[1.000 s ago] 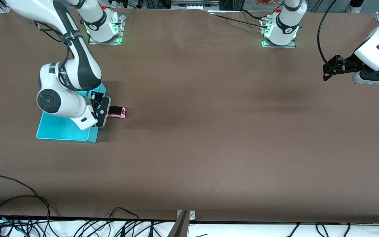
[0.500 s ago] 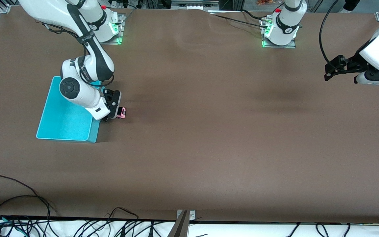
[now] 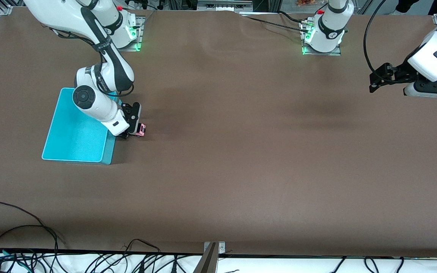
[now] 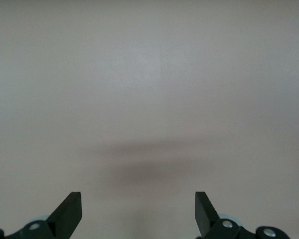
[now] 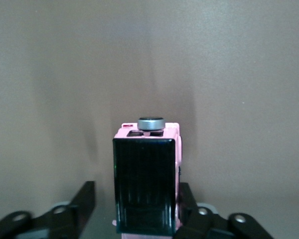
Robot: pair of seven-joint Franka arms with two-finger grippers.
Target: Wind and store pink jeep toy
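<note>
The pink jeep toy (image 3: 141, 130) stands on the table just beside the turquoise bin (image 3: 75, 141), toward the right arm's end. My right gripper (image 3: 135, 131) is down over it. In the right wrist view the jeep's black roof (image 5: 145, 189) fills the space between the fingers of my right gripper (image 5: 137, 185). One finger (image 5: 185, 196) lies against the jeep's pink side and the other (image 5: 85, 196) stands a little apart, so the jaws are open around it. My left gripper (image 3: 372, 85) waits open above the table at the left arm's end, with nothing between the fingers of the left gripper (image 4: 138, 196).
The bin holds nothing that I can see. Cables lie along the table edge (image 3: 89, 252) nearest the front camera. Both arm bases (image 3: 121, 34) stand at the edge farthest from that camera.
My right gripper has swung from above the bin's edge onto the jeep and its jaws have narrowed around it. The jeep has stayed in place. The left arm has barely shifted.
</note>
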